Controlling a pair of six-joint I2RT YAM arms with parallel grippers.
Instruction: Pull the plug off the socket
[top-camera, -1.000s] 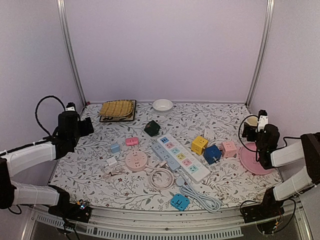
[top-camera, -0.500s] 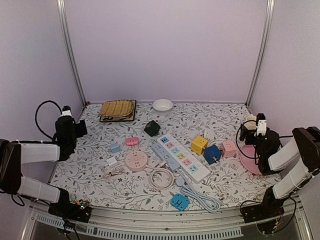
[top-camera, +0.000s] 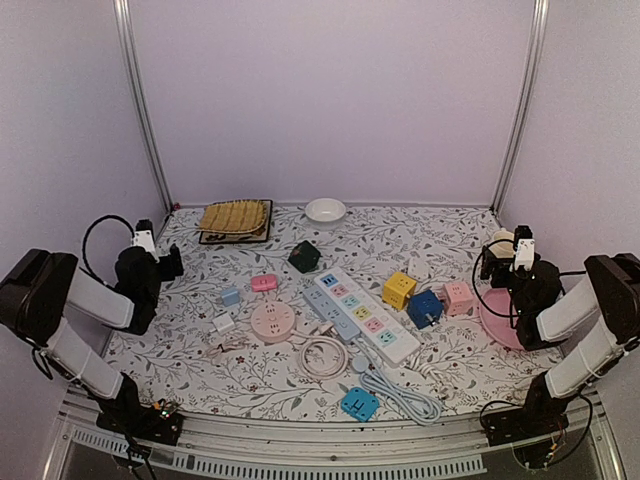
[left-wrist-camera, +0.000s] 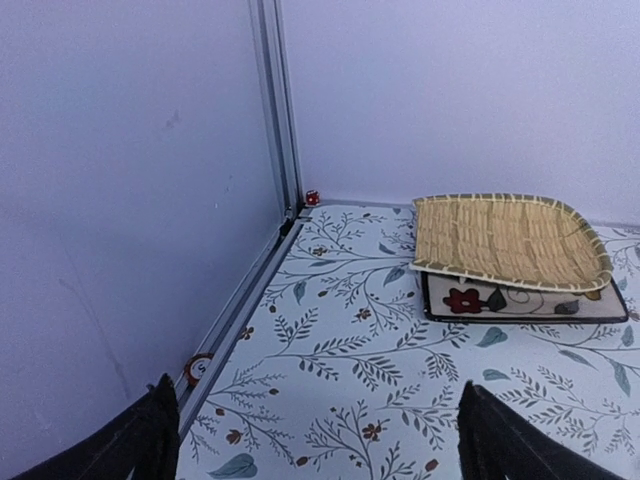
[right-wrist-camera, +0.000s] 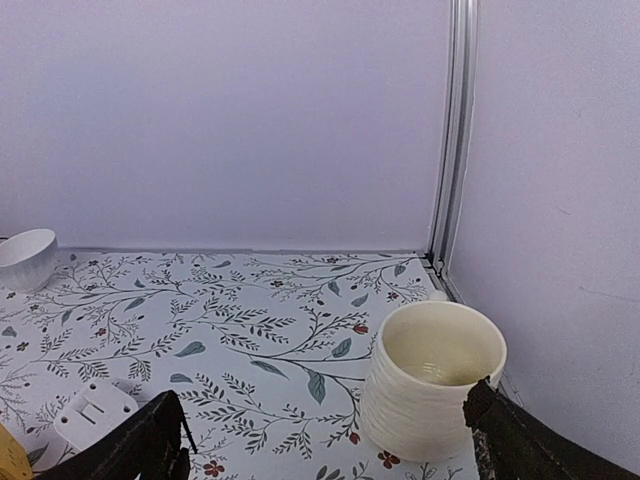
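Lavender walls close in a table (top-camera: 450, 230) covered with a leaf-print cloth, and both arms sit folded back at its side edges. From here I see the left gripper (left-wrist-camera: 318, 455) spread wide and holding nothing, facing the far-left corner. The right gripper (right-wrist-camera: 322, 455) is just as wide and bare, facing the far-right corner.

Mid-table lies the white power strip (top-camera: 360, 318), between the two grippers and well apart from both. A small white plug (top-camera: 323, 329) sits between the strip's near-left side and the round pink socket (top-camera: 272, 322), with a white cable coil (top-camera: 320, 356) just in front. I cannot tell whether the plug is seated.

A pink plate (top-camera: 497, 325) lies under the right arm. A woven tray (left-wrist-camera: 510, 240) rests on a flower-painted dish (left-wrist-camera: 520, 302). A white bowl (top-camera: 325, 209) stands by the back wall, and a cream cup (right-wrist-camera: 432, 378) stands near the right fingers.

The yellow cube (top-camera: 399, 289), blue cube (top-camera: 424, 308) and pink cube (top-camera: 458, 297) stand between the right gripper and the strip.
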